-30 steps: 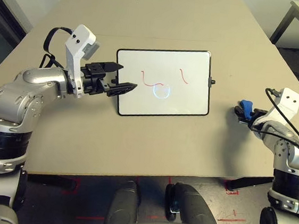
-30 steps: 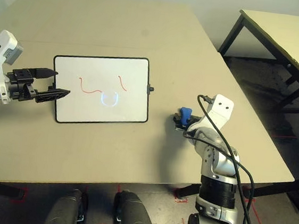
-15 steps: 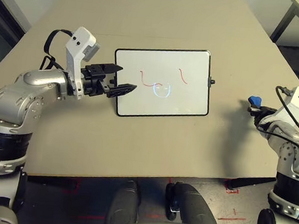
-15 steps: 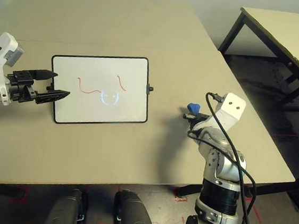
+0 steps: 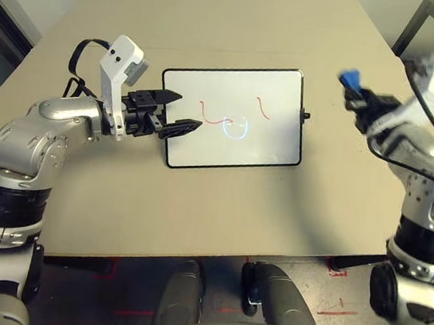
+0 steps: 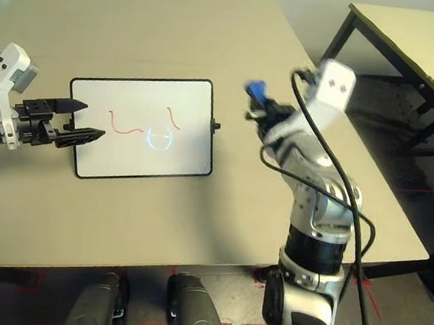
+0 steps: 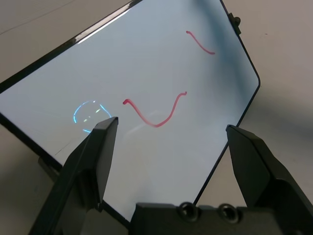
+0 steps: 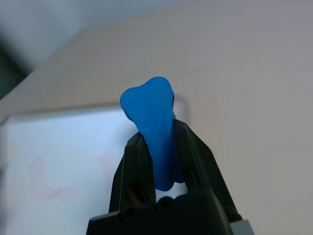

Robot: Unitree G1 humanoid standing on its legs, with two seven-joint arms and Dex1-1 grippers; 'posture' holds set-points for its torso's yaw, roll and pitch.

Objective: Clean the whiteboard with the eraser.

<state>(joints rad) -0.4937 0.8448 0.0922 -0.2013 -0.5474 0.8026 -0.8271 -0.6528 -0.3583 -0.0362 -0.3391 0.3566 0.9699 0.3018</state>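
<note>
The eraser (image 8: 152, 132) is clamped upright between the right gripper's (image 8: 157, 147) fingers, its upper lobe standing proud of the tips so that a free blue face can meet the board; in the head views it hangs in the air off the whiteboard's (image 5: 265, 148) right short side, apart from it. The whiteboard stands tilted on the desk (image 5: 197, 207), its red strokes (image 7: 156, 110) not yet wiped. The left gripper (image 5: 177, 112) hovers over the board's left edge, fingers spread wide and empty, probably placed to steady the board.
</note>
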